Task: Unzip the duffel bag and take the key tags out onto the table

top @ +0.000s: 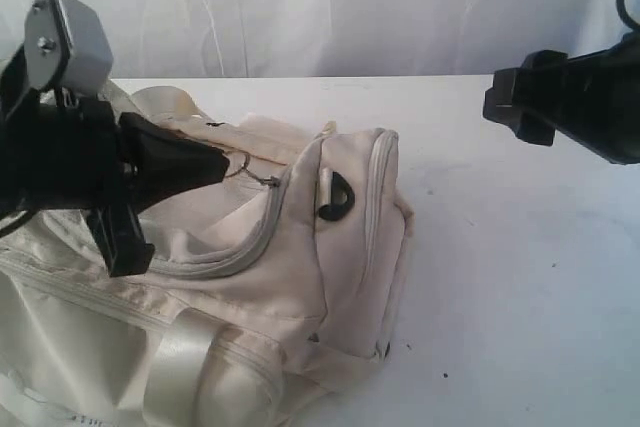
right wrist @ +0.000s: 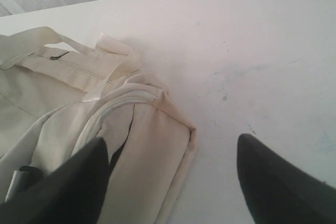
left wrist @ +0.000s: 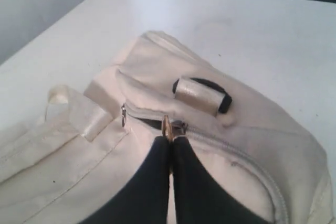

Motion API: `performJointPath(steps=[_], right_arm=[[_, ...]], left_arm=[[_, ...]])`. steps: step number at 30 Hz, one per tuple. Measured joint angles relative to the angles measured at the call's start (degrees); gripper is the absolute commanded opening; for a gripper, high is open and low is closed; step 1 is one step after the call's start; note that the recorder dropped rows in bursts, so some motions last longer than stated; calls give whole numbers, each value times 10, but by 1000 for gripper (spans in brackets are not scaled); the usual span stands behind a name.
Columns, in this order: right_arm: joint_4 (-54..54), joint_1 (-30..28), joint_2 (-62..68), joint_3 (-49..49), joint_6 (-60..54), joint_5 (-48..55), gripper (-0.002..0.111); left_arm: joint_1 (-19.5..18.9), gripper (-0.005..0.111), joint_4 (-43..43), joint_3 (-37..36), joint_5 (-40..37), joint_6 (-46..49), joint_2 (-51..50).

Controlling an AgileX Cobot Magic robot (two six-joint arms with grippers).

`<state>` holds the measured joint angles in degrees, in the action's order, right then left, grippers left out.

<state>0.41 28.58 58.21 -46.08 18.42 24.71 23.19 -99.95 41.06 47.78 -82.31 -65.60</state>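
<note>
The unzipping step was judged to be in hand. The left pincer (left wrist: 170, 141) was seen clenched on the zipper pull (left wrist: 166, 128), a small brass-coloured metal tab nipped between two black, tapered fingers (left wrist: 149, 182). The duffel bag (top: 300, 277) lay directly under and ahead of that pincer on the table (top: 500, 297). It was a slumped, creased body of cream-white fabric. A short loop of shiny webbing (left wrist: 197, 95) on a black D-ring (top: 338, 197) was set just beyond the fingertips. The zipper track (left wrist: 252, 163), a pale ribbed line, curved away to one side of the clenched tips and appeared closed along most of its length. Only a narrow dark gap was shown right at the pull. The key tags could not be found in any view and were presumed to be inside the bag, under the closed fabric below the left pincer. The right pincer (top: 512, 107) was released, its jaws spread wide and grasping nothing. It hung above the end of the bag, with one finger over the bag's corner and the other over bare, smooth white tabletop marked by a few dark specks. The next move was judged to call for a steady pull along the curve of the track. The soft cloth would probably need holding down by the free pincer so that it did not bunch.
</note>
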Motion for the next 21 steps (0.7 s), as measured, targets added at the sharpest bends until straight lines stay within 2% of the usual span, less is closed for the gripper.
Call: performJointPath(steps=[4, 7, 15, 18, 21], right_arm=[[19, 0, 0, 0, -4, -6, 65], [72, 0, 0, 0, -50, -10, 65], [369, 0, 1, 0, -409, 27, 65], [449, 0, 1, 0, -524, 61, 65], [484, 0, 1, 0, -661, 116, 65]], left_arm=[[0, 0, 0, 0, 1, -38, 34], [0, 0, -1, 0, 1, -61, 50], [0, 0, -4, -5, 73, -110, 72], [0, 0, -4, -5, 97, -123, 72], [-1, 0, -6, -5, 111, -136, 72]])
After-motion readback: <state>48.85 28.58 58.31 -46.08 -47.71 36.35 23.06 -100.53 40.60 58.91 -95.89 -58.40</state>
